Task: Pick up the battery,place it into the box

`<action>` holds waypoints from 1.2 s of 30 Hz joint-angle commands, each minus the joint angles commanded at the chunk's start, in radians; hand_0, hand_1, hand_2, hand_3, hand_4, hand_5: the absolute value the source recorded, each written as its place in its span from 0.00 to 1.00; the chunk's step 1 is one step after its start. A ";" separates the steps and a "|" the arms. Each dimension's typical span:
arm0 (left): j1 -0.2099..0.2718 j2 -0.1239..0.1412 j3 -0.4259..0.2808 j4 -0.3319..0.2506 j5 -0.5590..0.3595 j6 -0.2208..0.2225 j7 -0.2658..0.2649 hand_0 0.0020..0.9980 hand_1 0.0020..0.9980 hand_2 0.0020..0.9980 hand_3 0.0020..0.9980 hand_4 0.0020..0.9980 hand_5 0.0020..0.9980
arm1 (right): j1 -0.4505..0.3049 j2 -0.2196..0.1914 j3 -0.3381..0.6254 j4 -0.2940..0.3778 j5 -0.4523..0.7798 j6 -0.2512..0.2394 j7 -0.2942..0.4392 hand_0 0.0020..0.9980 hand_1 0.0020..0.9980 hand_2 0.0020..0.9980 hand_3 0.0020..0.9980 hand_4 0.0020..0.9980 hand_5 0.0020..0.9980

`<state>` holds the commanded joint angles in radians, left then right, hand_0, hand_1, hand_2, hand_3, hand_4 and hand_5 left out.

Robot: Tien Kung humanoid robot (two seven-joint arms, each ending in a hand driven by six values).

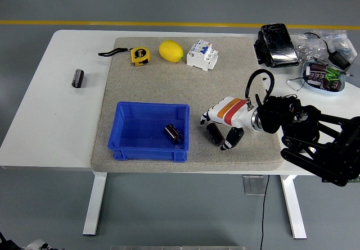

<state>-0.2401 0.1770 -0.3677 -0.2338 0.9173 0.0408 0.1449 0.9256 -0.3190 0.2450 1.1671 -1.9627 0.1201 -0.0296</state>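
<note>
One battery (214,134) under right hand (220,127), box (123,147) beside

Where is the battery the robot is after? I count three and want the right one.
In the head view, that battery lies on the grey mat, just right of the blue box, under the right robot hand.

The white bench (45,121) carries a grey mat (169,81) over its middle, reaching the near edge. A battery (77,77) lies on the bare top by the left edge. At the far right corner sit a black device (277,43), a bag (320,42) (clear plastic) and a small tray (323,76).
</note>
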 joint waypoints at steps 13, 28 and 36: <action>-0.002 0.000 -0.002 0.001 0.000 -0.001 0.000 0.74 0.71 0.75 0.62 0.64 0.53 | -0.007 0.024 -0.012 -0.053 0.017 -0.034 0.011 0.65 0.65 0.71 0.77 1.00 0.24; -0.006 -0.001 0.003 -0.001 -0.005 -0.002 0.000 0.74 0.71 0.75 0.62 0.64 0.53 | -0.012 0.029 -0.020 -0.061 0.029 -0.037 0.008 0.60 0.60 0.62 0.62 0.94 0.22; -0.005 -0.001 -0.001 0.000 0.000 0.000 0.001 0.74 0.71 0.75 0.62 0.64 0.53 | -0.011 0.026 -0.016 -0.060 0.028 -0.042 0.004 0.59 0.57 0.58 0.57 0.88 0.18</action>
<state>-0.2447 0.1761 -0.3688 -0.2337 0.9168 0.0404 0.1457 0.9150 -0.2933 0.2285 1.1068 -1.9350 0.0782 -0.0254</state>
